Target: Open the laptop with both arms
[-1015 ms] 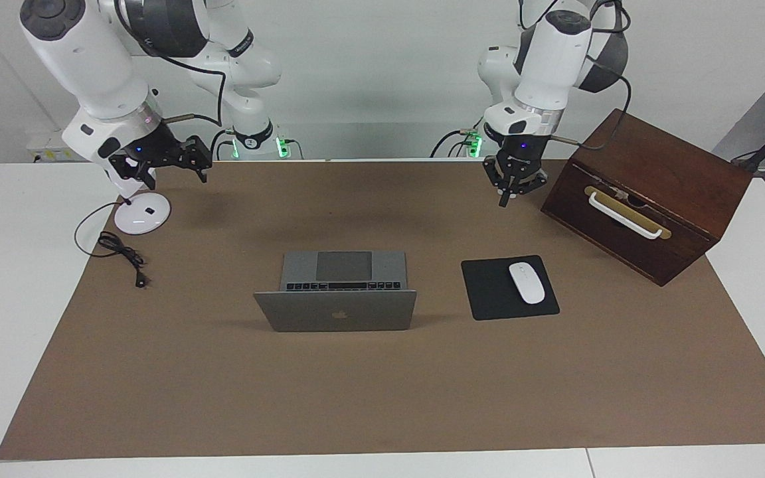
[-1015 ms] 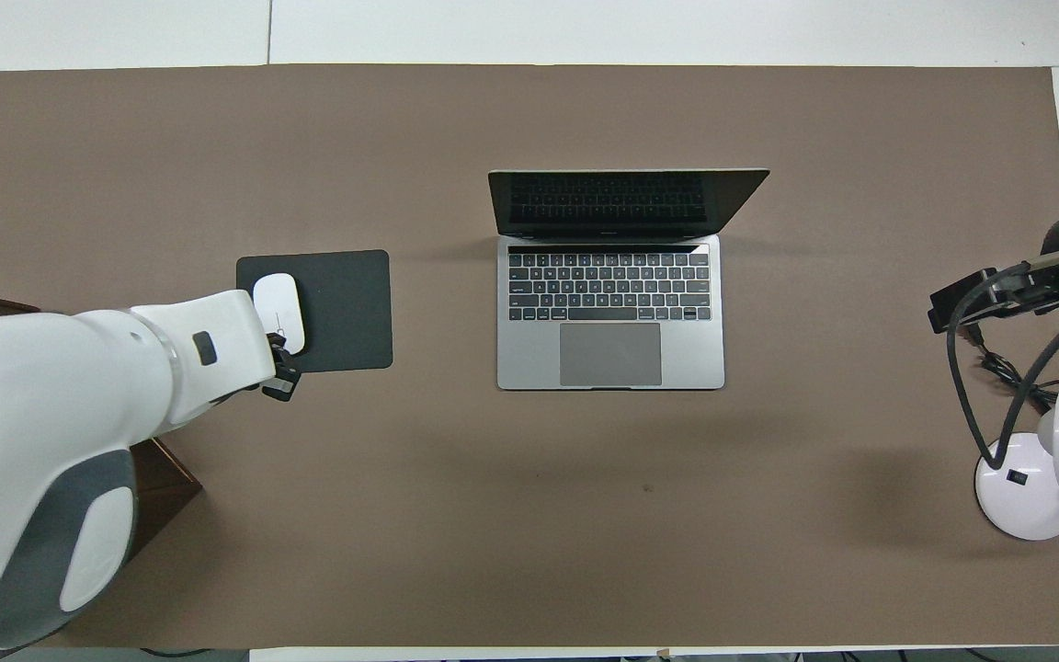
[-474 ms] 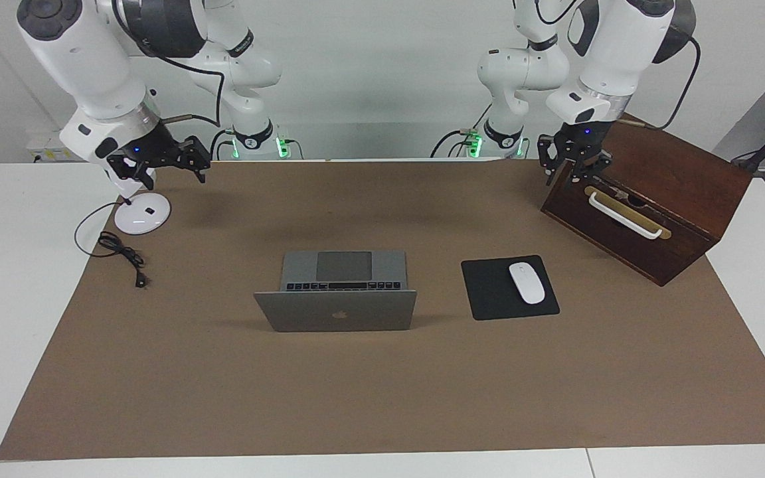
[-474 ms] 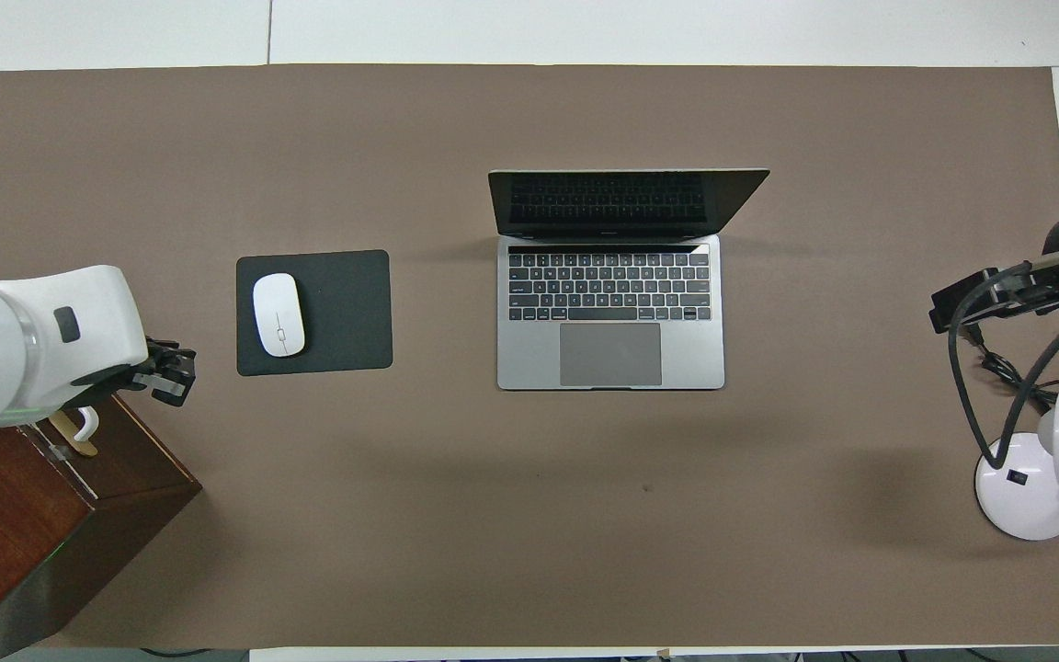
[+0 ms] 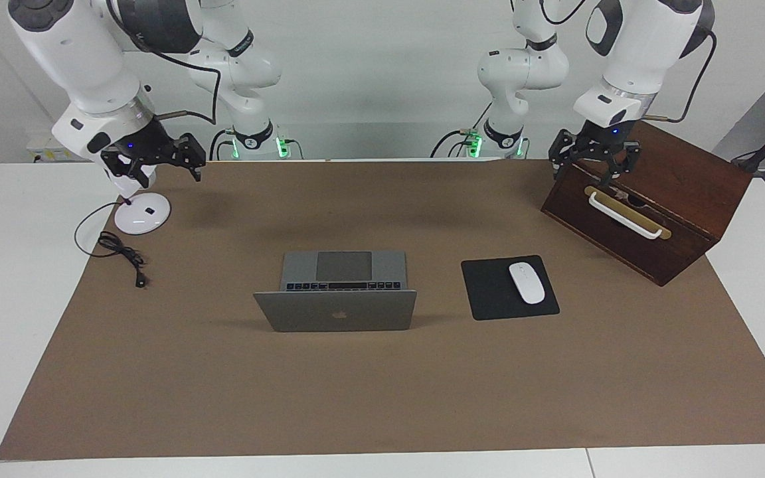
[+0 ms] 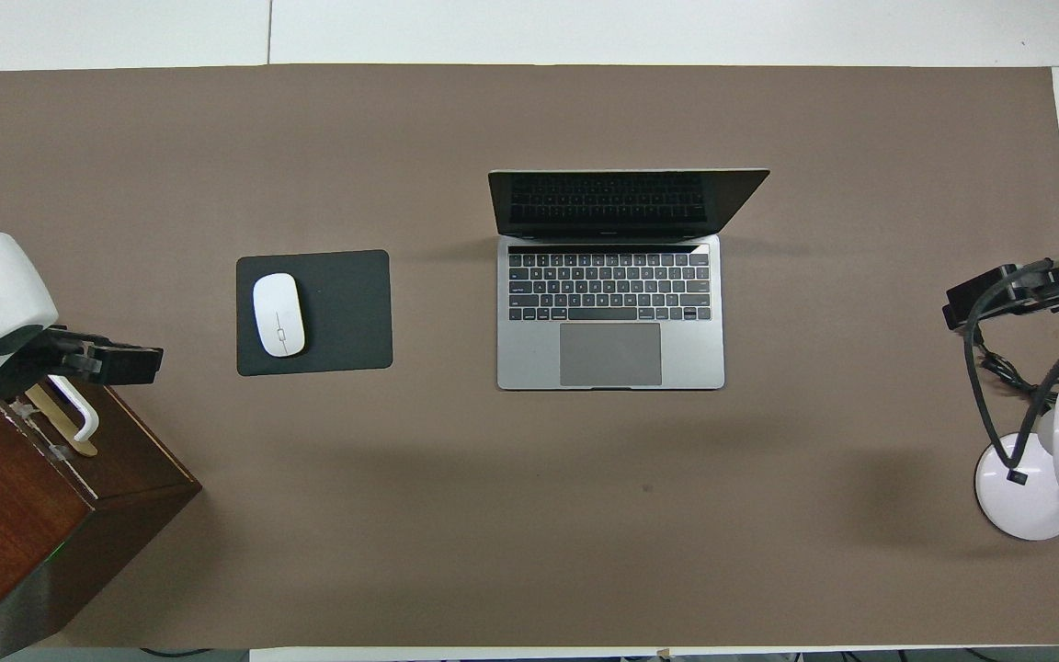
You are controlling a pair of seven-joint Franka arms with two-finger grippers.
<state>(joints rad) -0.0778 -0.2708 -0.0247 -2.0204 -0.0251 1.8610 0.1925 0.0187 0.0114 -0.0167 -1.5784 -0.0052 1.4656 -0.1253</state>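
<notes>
The silver-grey laptop (image 5: 336,312) stands open in the middle of the brown mat, its lid upright with the dark logo showing in the facing view. In the overhead view the laptop (image 6: 610,313) shows its black keyboard, grey trackpad and dark screen. My left gripper (image 5: 595,161) is open and empty, raised over the edge of the wooden box, well away from the laptop; it also shows in the overhead view (image 6: 116,361). My right gripper (image 5: 157,158) is open and empty, raised over the lamp base at the right arm's end; it also shows in the overhead view (image 6: 998,294).
A white mouse (image 5: 526,283) lies on a black mouse pad (image 5: 489,292) beside the laptop, toward the left arm's end. A dark wooden box (image 5: 661,199) with a white handle stands nearer the robots. A white lamp base (image 5: 142,214) and black cable (image 5: 120,249) lie at the right arm's end.
My left gripper has swung away from the mat near the mouse pad, risen, and now hangs over the wooden box. My right gripper has risen slightly. The laptop has not moved.
</notes>
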